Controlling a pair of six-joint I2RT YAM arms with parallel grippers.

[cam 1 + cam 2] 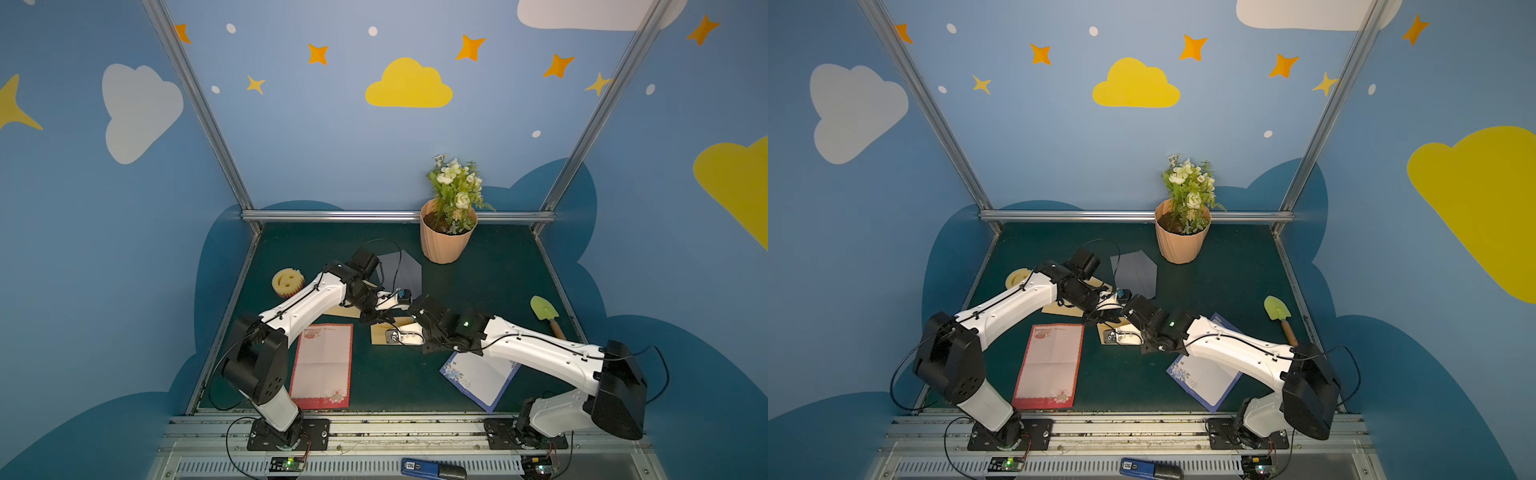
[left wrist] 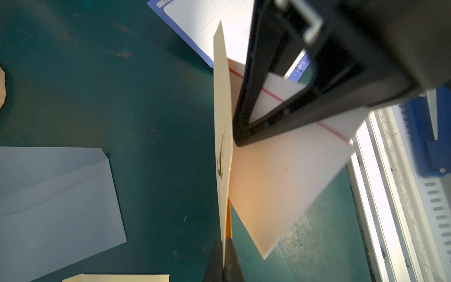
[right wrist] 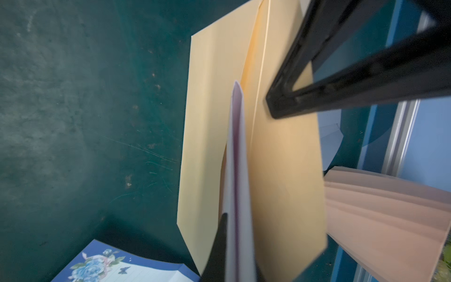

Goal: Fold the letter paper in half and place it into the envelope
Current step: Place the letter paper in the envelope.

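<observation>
Cream envelope (image 1: 378, 334) lies mid-table in both top views, where my two arms meet.

From the left wrist, my left gripper (image 2: 224, 246) pinches its upper sheet lifted, the folded letter (image 2: 280, 183) just beside it.

From the right wrist, my right gripper (image 3: 235, 244) clamps the folded letter, long axis pointing straight ahead into the envelope's open mouth.

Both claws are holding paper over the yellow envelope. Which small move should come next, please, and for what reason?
Probably the right claw should slide the folded letter paper further into the envelope. The left claw pinches one layer of it, holding the mouth open, and the paper's leading edge is at that mouth while most of it is outside.
</observation>
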